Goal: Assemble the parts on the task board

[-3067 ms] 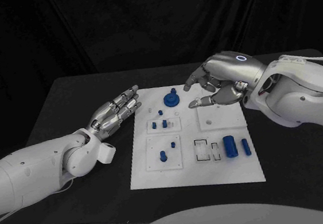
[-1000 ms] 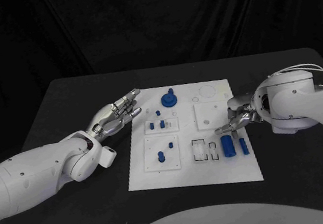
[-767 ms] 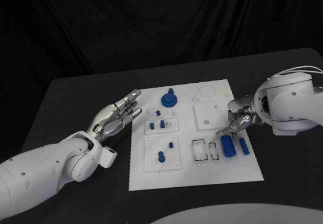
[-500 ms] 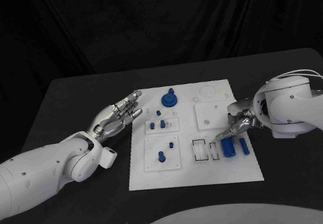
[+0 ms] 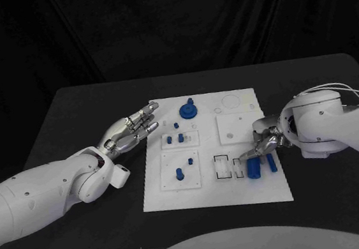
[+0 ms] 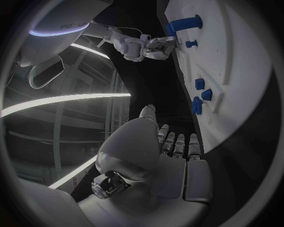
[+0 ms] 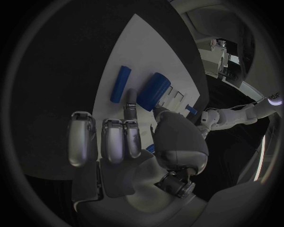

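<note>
Head view: the right hand [image 5: 264, 144] has descended from the task board's [image 5: 218, 196] far edge onto the thick blue cylinder [image 5: 254, 167], fingers [image 7: 129, 109] narrow, grasp unconfirmed; the left hand [image 5: 129, 130] stays spread at the board's left edge.

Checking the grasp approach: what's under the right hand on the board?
Under the right hand lie two blue parts on the task board: a thick cylinder and a thin bar. A fingertip hovers between them; contact is hidden.

One task board [image 5: 217, 189], two hands, several blue parts.
</note>
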